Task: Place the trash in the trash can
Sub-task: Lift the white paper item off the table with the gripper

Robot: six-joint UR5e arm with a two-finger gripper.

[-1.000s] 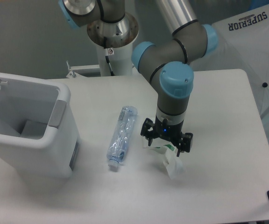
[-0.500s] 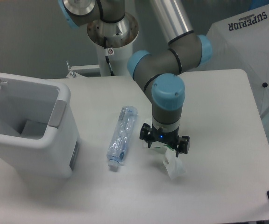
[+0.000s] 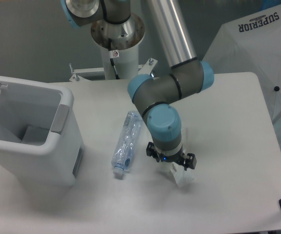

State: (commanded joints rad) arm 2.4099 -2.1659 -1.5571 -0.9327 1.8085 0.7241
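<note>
Two pieces of trash are lying on the white table (image 3: 228,122) right of the trash can (image 3: 30,141): we are seeing the bottle (image 3: 126,144) nearest it, then the wrapper (image 3: 181,174) under our gripper (image 3: 170,163). The fingers are open, not gripping anything. A white umbrella (image 3: 257,44) is crowding the table's far-right edge.

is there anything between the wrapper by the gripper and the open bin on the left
Yes. The crushed bottle lies on the table between the wrapper and the trash can, right across a straight line along the tabletop. The gripper is directly over the wrapper with nothing visible between them.
</note>
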